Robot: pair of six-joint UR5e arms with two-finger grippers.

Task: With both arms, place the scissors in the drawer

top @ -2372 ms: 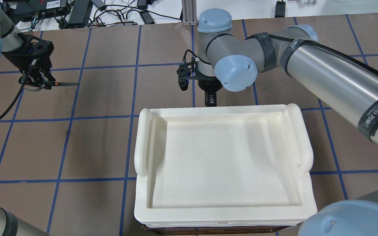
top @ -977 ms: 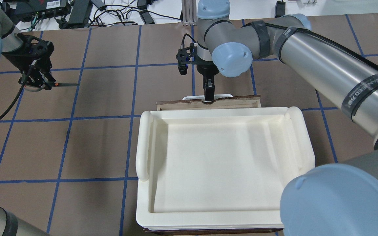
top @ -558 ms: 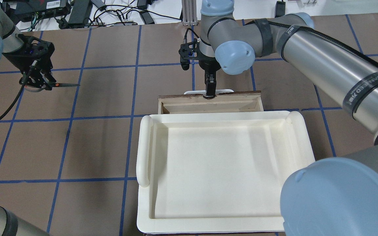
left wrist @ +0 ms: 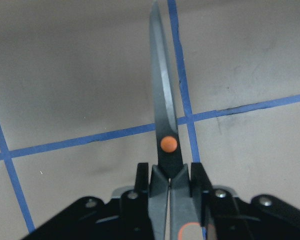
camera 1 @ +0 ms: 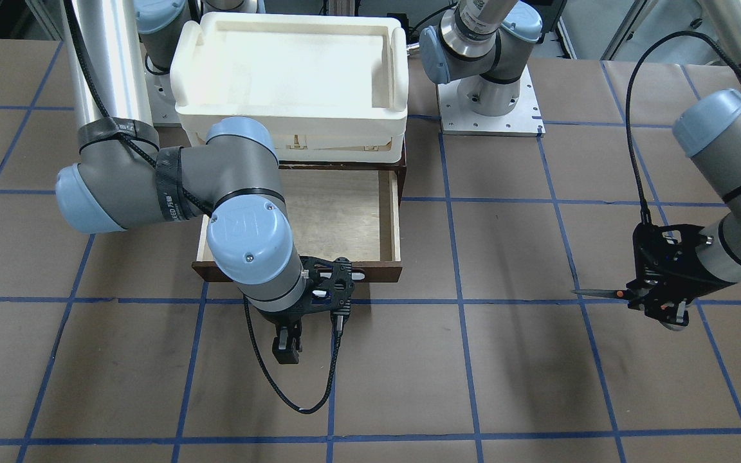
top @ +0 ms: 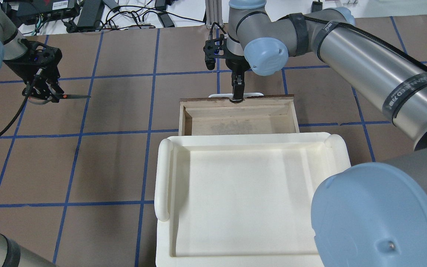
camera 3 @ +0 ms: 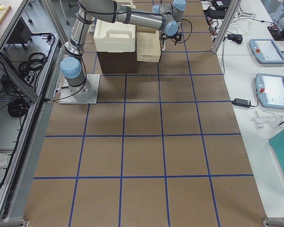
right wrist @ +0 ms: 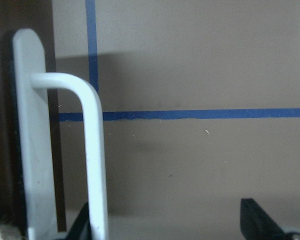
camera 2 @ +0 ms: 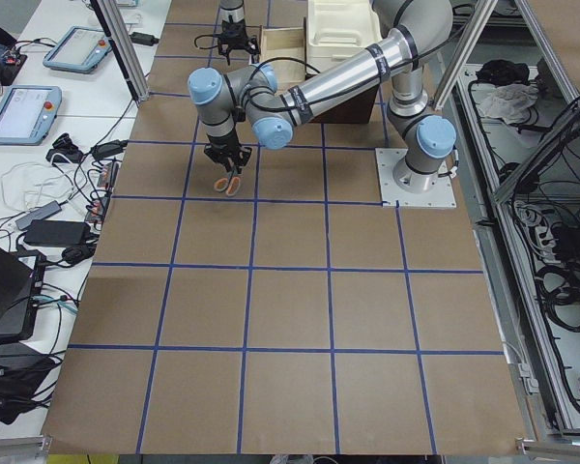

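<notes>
While the left claw (top: 52,97) grips the scissors (top: 74,96) at far left, the right claw (top: 237,95), spread wide, straddles the open drawer's (top: 269,98) handle (top: 254,94).

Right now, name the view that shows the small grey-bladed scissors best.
Left wrist-mounted: the small grey-bladed scissors close up, blades closed, orange pivot clear. Overhead and front-facing show them small; exterior left shows the orange-lined loops; the others, nothing.
</notes>
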